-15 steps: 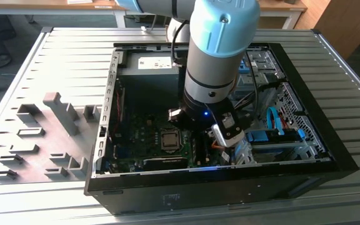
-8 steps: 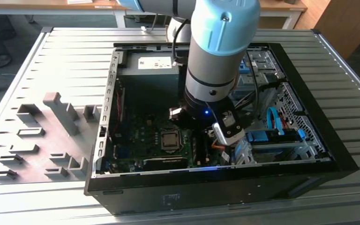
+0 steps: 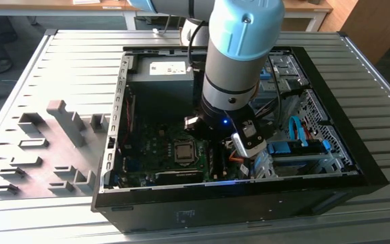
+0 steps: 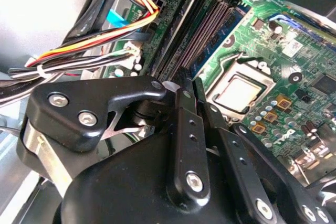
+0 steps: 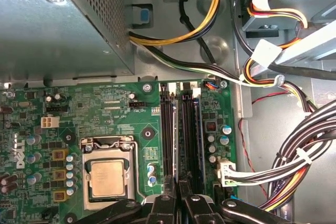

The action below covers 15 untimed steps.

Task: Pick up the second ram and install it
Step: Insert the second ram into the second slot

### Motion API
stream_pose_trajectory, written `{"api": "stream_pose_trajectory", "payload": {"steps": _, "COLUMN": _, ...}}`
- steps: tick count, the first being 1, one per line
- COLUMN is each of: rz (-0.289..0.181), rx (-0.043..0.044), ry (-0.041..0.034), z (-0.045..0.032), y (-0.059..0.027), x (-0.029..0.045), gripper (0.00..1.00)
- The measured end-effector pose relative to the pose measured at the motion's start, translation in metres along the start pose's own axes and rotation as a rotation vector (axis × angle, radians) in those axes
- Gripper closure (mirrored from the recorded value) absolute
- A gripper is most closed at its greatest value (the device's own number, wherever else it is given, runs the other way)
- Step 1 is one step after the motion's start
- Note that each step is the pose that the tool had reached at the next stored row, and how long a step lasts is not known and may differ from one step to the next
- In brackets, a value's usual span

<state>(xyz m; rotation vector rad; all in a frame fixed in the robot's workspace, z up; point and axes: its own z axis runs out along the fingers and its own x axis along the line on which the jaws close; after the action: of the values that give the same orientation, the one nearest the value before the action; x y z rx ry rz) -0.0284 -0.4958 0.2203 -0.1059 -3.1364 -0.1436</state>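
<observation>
The tool (image 4: 190, 85), fingers pinched almost together, hangs over one end of the memory slots (image 5: 181, 140), the processor (image 5: 107, 178) just beside them. Whether it grips the memory board cannot be told. Seating it likely calls for a square, even push.

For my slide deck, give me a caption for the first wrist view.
Gripper at the memory slots, next to the processor socket.

second ram (image 4: 207, 35): thin, long, narrow strip seen edge-on, dark ribbed face, blue edge alongside; upright, lengthwise in slot row between processor socket (image 4: 241, 90) and cable bundle (image 4: 79, 51); chips, label indiscernible.
</observation>
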Motion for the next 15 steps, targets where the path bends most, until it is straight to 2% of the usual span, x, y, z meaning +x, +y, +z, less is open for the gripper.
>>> {"api": "stream_pose_trajectory", "payload": {"steps": 11, "rz": 0.0, "rx": 0.0006, "ry": 0.0014, "z": 0.0026, "y": 0.0034, "x": -0.0007, "gripper": 0.86}}
{"api": "stream_pose_trajectory", "payload": {"steps": 15, "rz": 0.0, "rx": 0.0009, "ry": 0.0014, "z": 0.0026, "y": 0.0034, "x": 0.0019, "gripper": 0.86}}
